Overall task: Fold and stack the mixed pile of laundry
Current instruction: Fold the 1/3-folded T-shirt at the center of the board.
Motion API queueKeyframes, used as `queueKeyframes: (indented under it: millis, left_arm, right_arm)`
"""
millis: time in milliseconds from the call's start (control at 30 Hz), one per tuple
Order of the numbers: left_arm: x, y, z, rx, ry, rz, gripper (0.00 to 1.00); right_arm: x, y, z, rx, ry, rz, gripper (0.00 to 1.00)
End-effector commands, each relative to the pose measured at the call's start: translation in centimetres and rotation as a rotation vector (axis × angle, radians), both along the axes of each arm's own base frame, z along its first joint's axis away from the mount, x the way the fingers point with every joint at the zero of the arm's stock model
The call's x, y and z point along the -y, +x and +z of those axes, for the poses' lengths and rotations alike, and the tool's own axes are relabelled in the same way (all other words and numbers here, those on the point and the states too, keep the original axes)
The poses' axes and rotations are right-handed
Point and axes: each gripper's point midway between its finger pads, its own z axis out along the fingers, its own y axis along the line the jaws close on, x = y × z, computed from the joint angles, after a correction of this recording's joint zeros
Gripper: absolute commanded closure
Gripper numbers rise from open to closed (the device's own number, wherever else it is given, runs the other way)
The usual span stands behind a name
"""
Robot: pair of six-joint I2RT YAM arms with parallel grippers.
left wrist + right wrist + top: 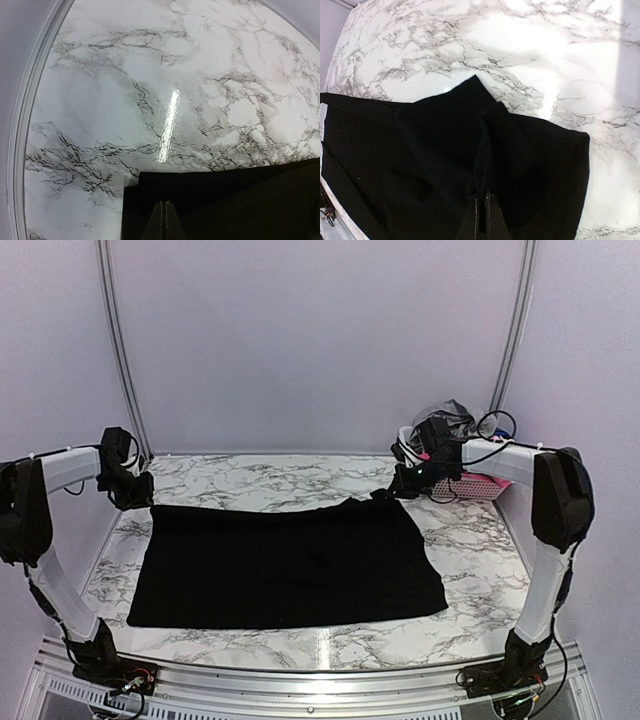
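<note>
A large black cloth (285,565) is spread across the middle of the marble table (470,540), its far edge held up by both my grippers. My left gripper (138,494) sits at its far left corner. In the left wrist view its jaws (165,204) are shut on the raised corner of the black cloth (240,200), and no fabric shows between them. My right gripper (400,485) is at the far right corner, shut on a raised ridge of the cloth (492,145) that runs up into the jaws (481,196). The rest of the mixed laundry pile (452,414) is heaped at the back right, grey on top.
A white lattice basket (482,485) with pink showing through it stands at the back right, close behind my right gripper. White walls and metal rails (118,350) enclose the table. A rail runs along the table's left edge (27,125).
</note>
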Motion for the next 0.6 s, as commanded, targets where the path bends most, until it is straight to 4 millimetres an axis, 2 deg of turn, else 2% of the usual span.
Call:
queueKeyframes:
  millis: [0,167,300,433,567]
  left_arm:
    - [-0.3,-1.2,3.2,0.053,0.04,-0.028,1.0]
    - [-0.8,-2.9,4.1,0.06,0.098,-0.049,1.0]
    - [-0.9,-4.5,3.2,0.037,0.118,-0.069,1.0]
    - [-1.4,-6.0,0.7,-0.034,0.142,-0.062,1.0]
    - [-1.2,-7.5,-2.5,-0.125,0.131,-0.073,1.0]
  right_arm:
    - [0.3,-2.0,4.2,0.037,0.015,0.023,1.0]
    - [1.0,-5.2,5.1,0.017,0.029,0.004,1.0]
    - [0.8,-8.2,4.7,-0.009,0.036,0.005,1.0]
    - [0.6,-11.3,1.4,-0.079,0.034,0.008,1.0]
    - [1.1,-12.9,-2.2,-0.134,0.011,0.001,1.0]
